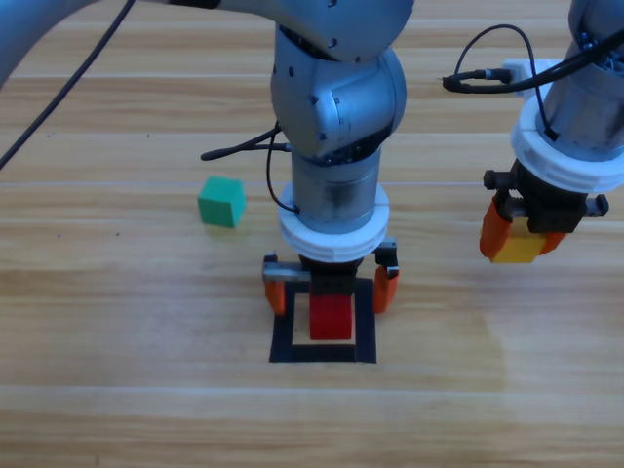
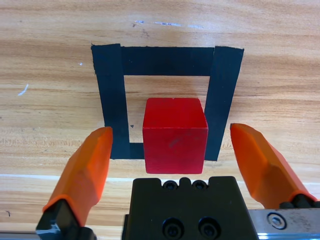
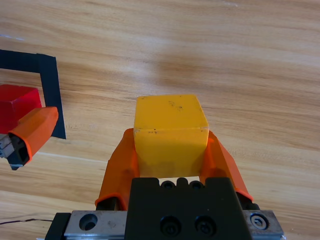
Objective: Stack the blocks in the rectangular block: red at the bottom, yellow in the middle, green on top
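a: where is the red cube?

b: it sits on the wooden table inside the black tape square, close to the square's side nearest the arms. in the left wrist view the cube hides part of that tape strip, so it may lie partly on it.

a: and the left gripper?

b: it hangs straight down over the square, in the middle of the table. its two orange jaws are spread wide apart, one on each side of the red cube. each jaw stands over or just outside a side strip of the tape. neither jaw touches the cube; there is a clear gap on both sides.

a: what about the yellow cube?

b: the right gripper has it clamped between its orange jaws. the jaws press on two opposite faces, and the cube sticks out past their tips. that gripper is well to the right of the square, and its cube seems to be held clear of the wood. in its own wrist view a corner of the tape, part of the red cube and one jaw of the left gripper show at the left edge.

a: and the green cube?

b: it rests alone on the table, to the left of the left arm and farther back than the square, well apart from both grippers. it is turned a little askew to the tape's sides.
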Robot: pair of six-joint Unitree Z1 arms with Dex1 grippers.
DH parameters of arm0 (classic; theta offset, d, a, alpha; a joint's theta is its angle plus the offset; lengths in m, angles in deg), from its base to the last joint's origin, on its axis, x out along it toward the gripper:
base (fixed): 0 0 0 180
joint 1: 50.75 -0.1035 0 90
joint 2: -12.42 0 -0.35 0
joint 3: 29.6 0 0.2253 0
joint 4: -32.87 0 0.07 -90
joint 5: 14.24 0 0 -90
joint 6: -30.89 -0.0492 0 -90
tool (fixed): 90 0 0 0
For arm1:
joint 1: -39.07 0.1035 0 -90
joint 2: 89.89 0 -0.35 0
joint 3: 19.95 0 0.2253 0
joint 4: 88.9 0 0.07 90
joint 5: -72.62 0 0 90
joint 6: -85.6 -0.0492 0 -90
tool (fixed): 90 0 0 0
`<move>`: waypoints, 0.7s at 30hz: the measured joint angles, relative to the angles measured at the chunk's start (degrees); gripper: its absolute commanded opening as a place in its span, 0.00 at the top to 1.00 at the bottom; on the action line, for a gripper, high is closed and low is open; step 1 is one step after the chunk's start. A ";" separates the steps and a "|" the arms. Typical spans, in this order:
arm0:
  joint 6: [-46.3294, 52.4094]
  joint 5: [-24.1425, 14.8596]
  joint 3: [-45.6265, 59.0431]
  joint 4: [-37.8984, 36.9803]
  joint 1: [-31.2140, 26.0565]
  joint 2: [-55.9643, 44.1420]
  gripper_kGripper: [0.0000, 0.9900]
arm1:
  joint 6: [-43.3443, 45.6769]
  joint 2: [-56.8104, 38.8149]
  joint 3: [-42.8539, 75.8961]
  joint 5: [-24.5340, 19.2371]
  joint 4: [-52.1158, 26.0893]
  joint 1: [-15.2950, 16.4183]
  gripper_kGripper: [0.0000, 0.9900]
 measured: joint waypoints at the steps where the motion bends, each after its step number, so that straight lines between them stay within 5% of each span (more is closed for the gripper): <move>1: 0.00 -0.15 0.00 0.01 0.00 -0.04 0.00 | -0.14 0.00 0.00 -0.19 0.00 0.12 1.00; 12: -6.86 -3.55 -7.57 11.35 -2.63 -14.05 0.00 | -6.09 0.95 -12.68 -3.28 10.34 5.61 1.00; 17: -21.79 -4.51 4.74 11.93 -12.54 -29.44 0.00 | -7.43 4.48 -20.66 -3.28 15.75 9.40 1.00; 21: -38.14 -4.49 3.89 10.33 -22.34 -32.06 0.00 | -9.25 9.65 -31.02 -3.28 21.23 12.03 1.00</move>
